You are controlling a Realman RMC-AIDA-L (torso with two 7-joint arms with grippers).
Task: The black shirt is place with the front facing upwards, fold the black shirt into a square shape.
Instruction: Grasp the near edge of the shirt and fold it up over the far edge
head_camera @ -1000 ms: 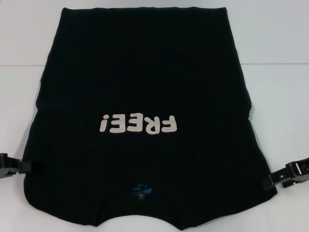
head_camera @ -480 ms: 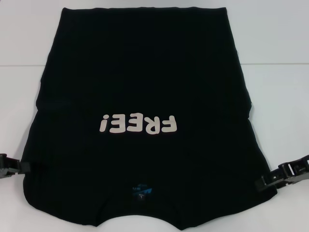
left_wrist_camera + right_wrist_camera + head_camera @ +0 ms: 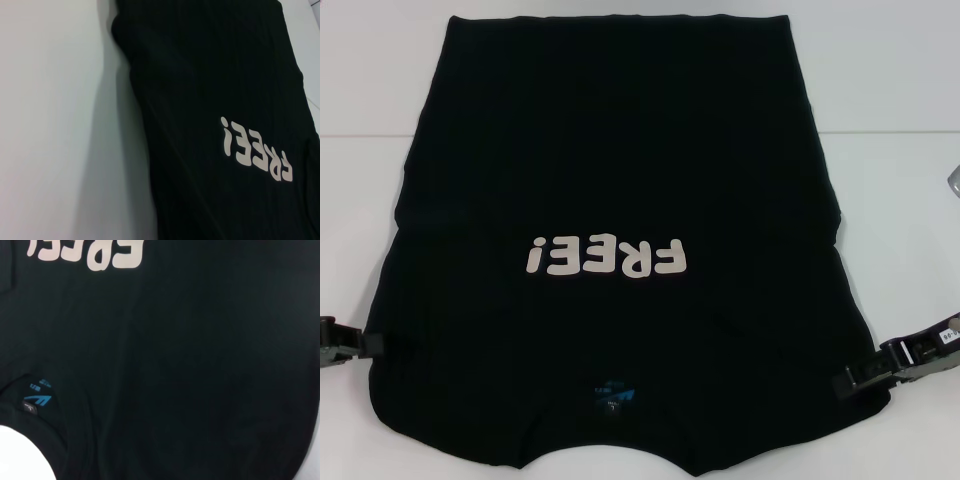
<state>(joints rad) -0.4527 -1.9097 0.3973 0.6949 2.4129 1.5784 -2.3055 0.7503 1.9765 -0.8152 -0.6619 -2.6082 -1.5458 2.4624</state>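
While the black shirt (image 3: 620, 250) is lying spread across the middle of the head view, covering most of the white table (image 3: 900, 80), I am holding both arms still at its side edges. The shirt is lying front up, with its cream "FREE!" print (image 3: 605, 258) sitting just below the centre of the frame and reading upside down to me. Its collar, with a small blue neck label (image 3: 613, 396), is sitting at the bottom centre, and its hem is running along the top edge.

My left gripper (image 3: 358, 345) is sitting at the lower left edge of the frame, its tip touching the shirt's near left border. My right gripper (image 3: 855, 380) is sitting at the lower right, its tip overlapping the near right border. I cannot tell how far either set of fingers is parted, or whether either is pinching cloth, because black fingers are blending into black fabric.

Judging from this, the folding is only beginning. The side edges appear to be tucked in, though I cannot be sure, and no lengthwise fold is showing. Bringing the collar end and the hem end together into a square is what remains.

A small grey object (image 3: 954, 182) is peeking in at the right edge, well apart from the shirt. Nothing is lying in the path of a fold.
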